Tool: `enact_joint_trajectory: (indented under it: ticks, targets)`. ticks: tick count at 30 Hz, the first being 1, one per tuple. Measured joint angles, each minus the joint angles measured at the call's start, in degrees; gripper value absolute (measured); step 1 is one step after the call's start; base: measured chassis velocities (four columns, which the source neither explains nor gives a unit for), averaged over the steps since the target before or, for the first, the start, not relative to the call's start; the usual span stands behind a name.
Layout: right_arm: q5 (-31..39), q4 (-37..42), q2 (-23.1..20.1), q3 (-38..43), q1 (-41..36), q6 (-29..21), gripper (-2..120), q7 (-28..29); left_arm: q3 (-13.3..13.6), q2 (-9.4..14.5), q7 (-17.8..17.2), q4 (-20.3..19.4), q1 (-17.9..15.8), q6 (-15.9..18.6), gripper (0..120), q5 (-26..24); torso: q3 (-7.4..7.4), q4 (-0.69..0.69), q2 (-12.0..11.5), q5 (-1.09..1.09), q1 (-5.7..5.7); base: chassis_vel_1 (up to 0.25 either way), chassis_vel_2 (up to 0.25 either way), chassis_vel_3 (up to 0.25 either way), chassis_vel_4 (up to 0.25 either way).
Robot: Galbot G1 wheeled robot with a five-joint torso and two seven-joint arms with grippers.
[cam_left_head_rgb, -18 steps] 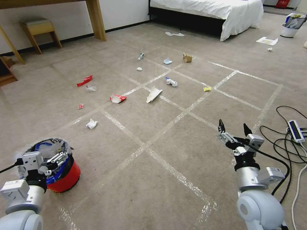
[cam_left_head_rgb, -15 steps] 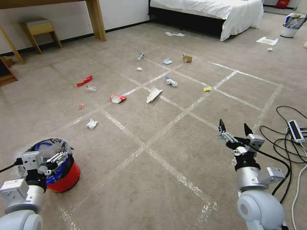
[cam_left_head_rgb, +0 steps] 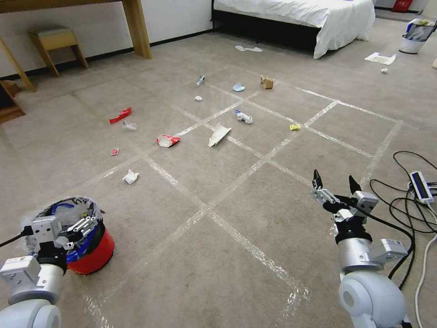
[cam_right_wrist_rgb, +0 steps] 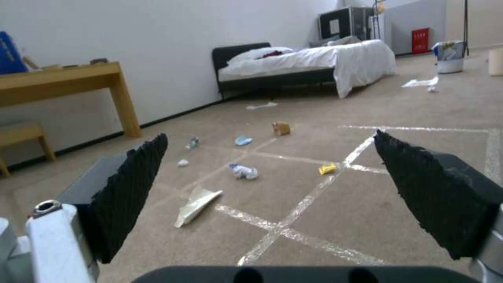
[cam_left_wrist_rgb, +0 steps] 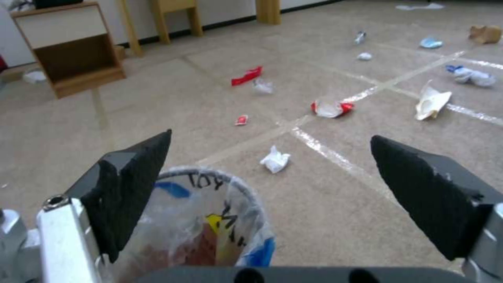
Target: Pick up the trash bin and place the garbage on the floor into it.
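Red bin (cam_left_head_rgb: 93, 253) sits on the carpet (cam_left_head_rgb: 218, 269) at my near left, my left gripper (cam_left_head_rgb: 79, 226) spread over its rim; right gripper (cam_left_head_rgb: 333, 186) hangs apart; garbage (cam_left_head_rgb: 168, 140) lies ahead.

our left gripper (cam_left_wrist_rgb: 270, 188) has its fingers (cam_left_wrist_rgb: 133, 184) spread wide, one at the trash bin (cam_left_wrist_rgb: 210, 220) rim, the other over bare floor (cam_left_wrist_rgb: 325, 220). beyond the bin we see a crumpled white tissue (cam_left_wrist_rgb: 274, 159), a small red packet (cam_left_wrist_rgb: 241, 120), red wrappers (cam_left_wrist_rgb: 246, 76) (cam_left_wrist_rgb: 331, 108) and folded white paper (cam_left_wrist_rgb: 430, 103) lying apart.
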Motion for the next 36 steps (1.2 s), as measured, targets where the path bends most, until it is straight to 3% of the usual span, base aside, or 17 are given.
enact_joint_trajectory:
  ticks: [6,9,10,12,14,16,17,20,21,23,24,27,29,30,33,34,36]
  targets:
    - [0.0,0.0,-0.1,-0.3,0.4,0.0,100,0.1,-0.4,0.8,-0.6,0.3,-0.2,1.7,100,-0.3,0.0,0.0,0.0,0.0,0.0,0.0,0.0,0.0,0.0]
    - [0.1,-0.1,-0.4,-0.4,0.8,0.1,100,0.3,-1.7,4.3,-2.8,1.1,-0.8,6.7,100,-5.6,0.0,0.0,0.0,-0.01,0.0,0.0,0.0,0.0,0.0]
    - [0.1,-0.1,-0.4,-0.4,0.8,0.1,100,0.3,-1.7,4.3,-2.8,1.1,-0.8,6.7,100,-5.6,0.0,0.0,0.0,-0.01,0.0,0.0,0.0,0.0,0.0]
    - [0.1,-0.4,-0.5,-0.4,1.0,0.5,100,0.4,-3.2,9.4,-4.9,2.9,-0.9,11.8,100,-12.0,0.0,0.0,0.0,-0.01,0.0,0.0,0.0,0.0,0.0]
    - [0.2,-0.4,-0.5,-0.4,1.0,0.6,100,0.4,-3.4,9.8,-5.0,3.1,-0.9,12.1,100,-12.5,0.0,0.0,0.0,-0.01,0.0,0.0,0.0,0.0,0.0]
    - [0.2,-0.9,-0.5,-0.4,1.3,1.0,100,0.6,-5.0,14.5,-6.4,6.2,-1.2,15.8,100,-19.1,0.0,0.0,0.0,-0.01,0.0,0.0,0.0,0.0,0.0]
    - [0.2,-0.9,-0.5,-0.4,1.3,1.0,100,0.6,-5.0,14.5,-6.4,6.2,-1.2,15.8,100,-19.1,0.0,0.0,0.0,-0.01,0.0,0.0,0.0,0.0,0.0]
    - [0.3,-2.1,-0.4,-0.6,1.9,1.6,100,0.7,-6.4,20.5,-9.9,12.0,-2.6,20.3,100,-30.0,0.0,0.0,0.0,-0.02,0.0,0.0,0.0,0.0,0.0]
    - [0.3,-2.1,-0.4,-0.6,1.9,1.6,100,0.7,-6.4,20.5,-9.9,12.0,-2.6,20.3,100,-30.0,0.0,0.0,0.0,-0.02,0.0,0.0,0.0,0.0,0.0]
    - [0.3,-2.7,-0.4,-0.8,2.1,1.8,100,0.8,-7.0,24.2,-9.8,17.0,-4.0,21.3,100,-33.7,0.0,0.0,0.0,-0.02,0.0,0.0,0.0,0.0,0.0]
    - [0.3,-2.7,-0.4,-0.8,2.1,1.8,100,0.8,-7.0,24.2,-9.8,17.0,-4.0,21.3,100,-33.7,0.0,0.0,0.0,-0.02,0.0,0.0,0.0,0.0,0.0]
    - [0.3,-3.0,-0.3,-0.9,2.3,1.8,100,0.9,-7.0,26.3,-8.8,20.4,-5.1,22.2,100,-36.0,0.0,0.0,0.0,-0.02,0.0,0.0,0.0,0.0,0.0]
    - [0.2,-3.2,-0.3,-1.0,2.4,1.8,100,1.0,-6.9,28.7,-5.7,25.6,-6.6,22.7,100,-37.2,0.0,0.0,0.0,-0.01,0.0,0.0,0.0,0.0,0.0]
    - [0.2,-3.2,-0.3,-1.0,2.4,1.8,100,1.0,-6.9,28.7,-5.7,25.6,-6.6,22.7,100,-37.2,0.0,0.0,0.0,-0.01,0.0,0.0,0.0,0.0,0.0]
    - [0.2,-3.2,-0.2,-1.2,2.6,1.6,100,1.1,-6.0,32.2,-0.4,33.0,-8.9,22.9,100,-37.5,0.01,0.0,0.0,-0.02,0.0,0.0,0.0,0.0,0.0]
    - [0.2,-3.2,-0.2,-1.2,2.6,1.6,100,1.1,-6.0,32.2,-0.4,33.0,-8.9,22.9,100,-37.5,0.01,0.0,0.0,-0.02,0.0,0.0,0.0,0.0,0.0]
    - [0.0,-3.4,0.0,-1.4,2.7,1.4,100,1.3,-5.2,35.2,3.8,37.9,-10.3,23.1,100,-37.1,0.0,0.0,0.0,-0.01,0.0,0.0,0.0,0.0,0.0]
